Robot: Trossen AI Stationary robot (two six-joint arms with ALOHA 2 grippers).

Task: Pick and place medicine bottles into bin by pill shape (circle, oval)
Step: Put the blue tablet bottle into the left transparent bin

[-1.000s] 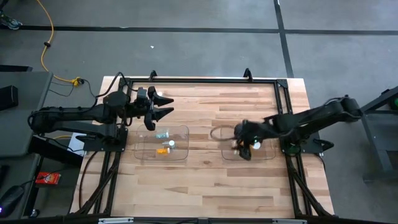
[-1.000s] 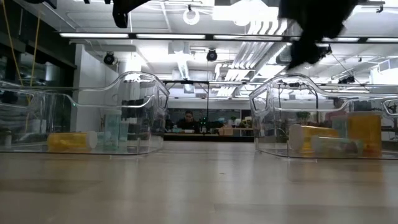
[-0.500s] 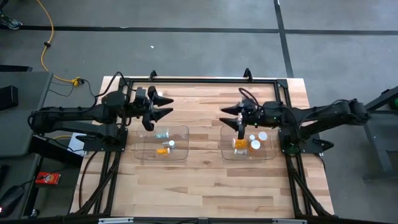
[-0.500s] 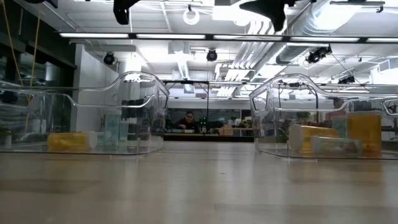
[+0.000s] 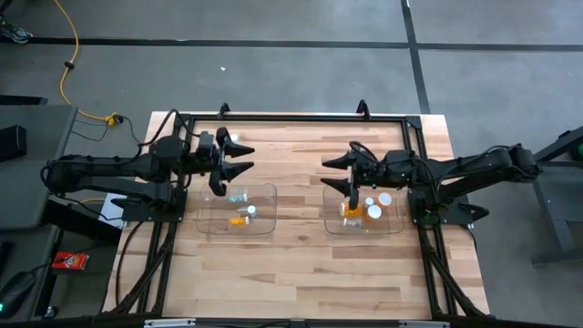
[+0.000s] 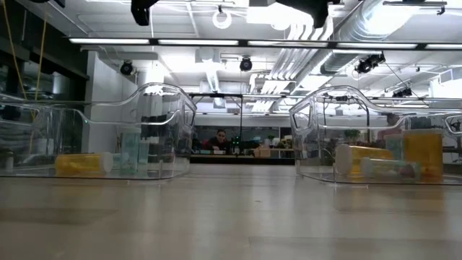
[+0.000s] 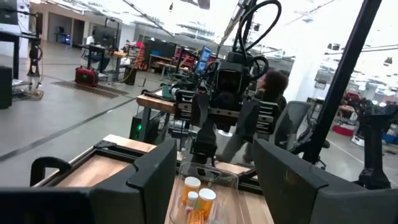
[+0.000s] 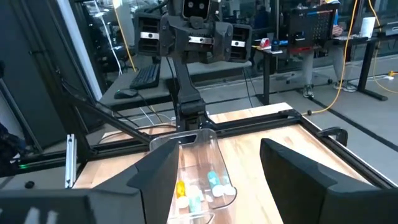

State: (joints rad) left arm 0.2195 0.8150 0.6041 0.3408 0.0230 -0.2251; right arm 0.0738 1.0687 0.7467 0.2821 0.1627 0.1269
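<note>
Medicine bottles (image 5: 242, 209) seemingly all binned; both grippers open, empty.

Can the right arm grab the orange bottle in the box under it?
Probably yes. The right tool is held open well above the right bin, and the orange bottle lies in it with nothing covering it.

Both dark arms reach inward from opposite sides and face each other, raised above the surface (image 5: 301, 246). The left end effector (image 5: 237, 164) and the right end effector (image 5: 335, 172) each hold their fingers spread apart, gripping nothing.
</note>
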